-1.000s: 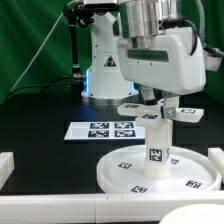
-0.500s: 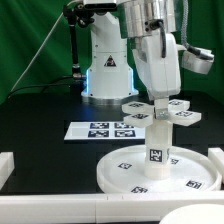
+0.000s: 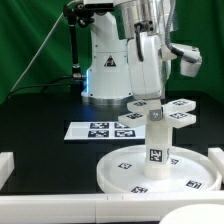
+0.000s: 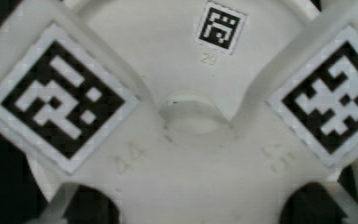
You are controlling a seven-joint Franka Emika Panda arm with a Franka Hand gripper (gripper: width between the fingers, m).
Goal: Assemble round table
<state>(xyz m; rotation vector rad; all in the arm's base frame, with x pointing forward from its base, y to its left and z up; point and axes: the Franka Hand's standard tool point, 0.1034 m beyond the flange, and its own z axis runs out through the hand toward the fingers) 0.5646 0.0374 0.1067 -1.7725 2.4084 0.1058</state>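
The marker board (image 3: 103, 130) lies flat on the black tabletop (image 3: 40, 125), a thin white rectangle printed with black-and-white square tags set in two rows. Behind the board, past the far edge of the table, hangs a green backdrop (image 3: 30, 45), folded and unevenly lit. Nearer the camera than the board, a white block (image 3: 5, 165) sits at the table's edge on the exterior view's left, and a second white block (image 3: 218, 155) sits on the exterior view's right. Nearer still than the board, a low white rail (image 3: 50, 212) runs along the table's front edge.
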